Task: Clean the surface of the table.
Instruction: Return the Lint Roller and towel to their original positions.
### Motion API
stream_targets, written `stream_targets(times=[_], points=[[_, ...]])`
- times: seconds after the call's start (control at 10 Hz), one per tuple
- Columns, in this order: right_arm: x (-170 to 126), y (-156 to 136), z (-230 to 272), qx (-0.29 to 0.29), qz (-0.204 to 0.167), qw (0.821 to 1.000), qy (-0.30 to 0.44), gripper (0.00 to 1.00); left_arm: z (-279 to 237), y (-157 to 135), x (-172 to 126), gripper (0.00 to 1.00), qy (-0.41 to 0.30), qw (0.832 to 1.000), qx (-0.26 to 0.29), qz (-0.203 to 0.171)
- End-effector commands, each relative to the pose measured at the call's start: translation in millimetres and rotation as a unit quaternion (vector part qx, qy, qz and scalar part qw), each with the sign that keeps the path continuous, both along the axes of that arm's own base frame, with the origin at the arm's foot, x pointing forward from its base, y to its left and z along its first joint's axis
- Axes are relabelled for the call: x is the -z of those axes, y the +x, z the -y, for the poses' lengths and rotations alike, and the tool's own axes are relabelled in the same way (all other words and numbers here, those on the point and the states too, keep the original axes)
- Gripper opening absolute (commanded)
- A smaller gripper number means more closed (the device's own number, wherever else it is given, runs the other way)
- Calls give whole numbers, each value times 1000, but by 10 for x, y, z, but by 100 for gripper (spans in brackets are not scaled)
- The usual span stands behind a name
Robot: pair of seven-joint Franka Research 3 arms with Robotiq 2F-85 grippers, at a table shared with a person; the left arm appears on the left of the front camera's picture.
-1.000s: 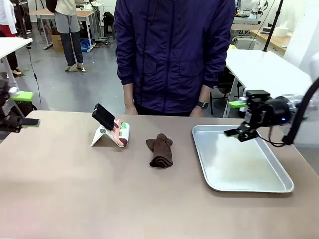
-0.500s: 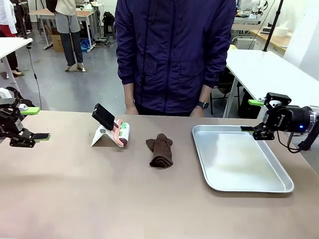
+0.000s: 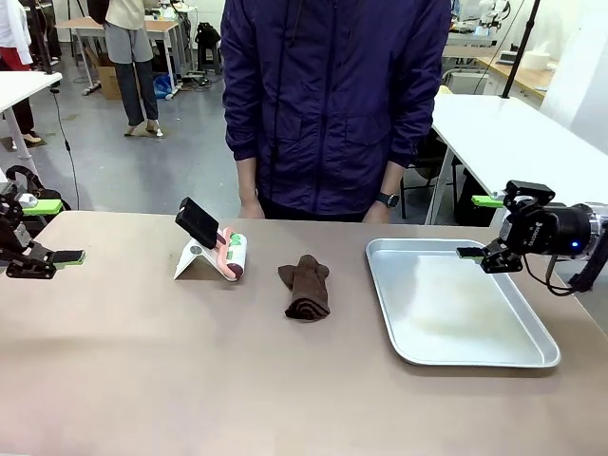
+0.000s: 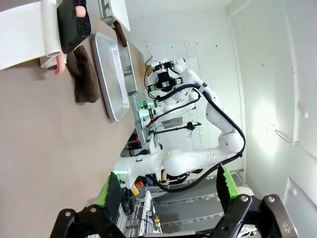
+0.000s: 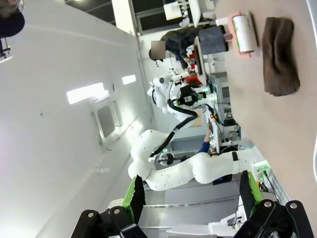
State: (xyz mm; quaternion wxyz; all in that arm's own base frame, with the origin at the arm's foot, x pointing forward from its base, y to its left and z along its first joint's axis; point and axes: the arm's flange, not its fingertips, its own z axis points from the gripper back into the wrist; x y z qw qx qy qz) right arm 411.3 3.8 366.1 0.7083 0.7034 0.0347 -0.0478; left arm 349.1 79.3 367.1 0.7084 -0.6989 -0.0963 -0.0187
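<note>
Evidently laid out for wiping: brown cloth [image 3: 306, 286] folded in a heap near the middle of the table [image 3: 190, 370], between a lint roller [image 3: 233, 255] propped on its white stand [image 3: 193, 259] and a silver tray [image 3: 544, 355] at the robot's right, all within reach of both arms and close to the person [image 3: 332, 104] standing at the far edge. Probably placed centrally so either arm can take the cloth and sweep the bare taupe top on the near side. Left gripper [image 3: 47, 233] hovering at the far left edge of the table, jaws spread wide, nothing between the green pads; from its wrist view, same wide gape [image 4: 166, 196], with the cloth [image 4: 84, 74] and tray [image 4: 110, 69] well off along the tabletop [image 4: 44, 148]. Right gripper [image 3: 480, 228] held above the tray's far right corner, also fully parted and empty; likewise spread in its own wrist view [image 5: 193, 193], cloth [image 5: 281, 54] and roller [image 5: 243, 32] far ahead. Table surface below and between both sets of fingers, untouched by either; cloth well apart from both, so wiping judged not yet begun
</note>
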Motion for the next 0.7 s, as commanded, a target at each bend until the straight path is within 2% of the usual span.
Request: stream_targets(times=[0.0, 0.6], points=[[-59, 45, 24, -6, -3, 1000, 0, 100, 36, -62, 1, 100, -2, 1000, 6, 6], [-59, 45, 24, -6, -3, 1000, 0, 100, 36, -62, 1, 100, -2, 1000, 6, 6]])
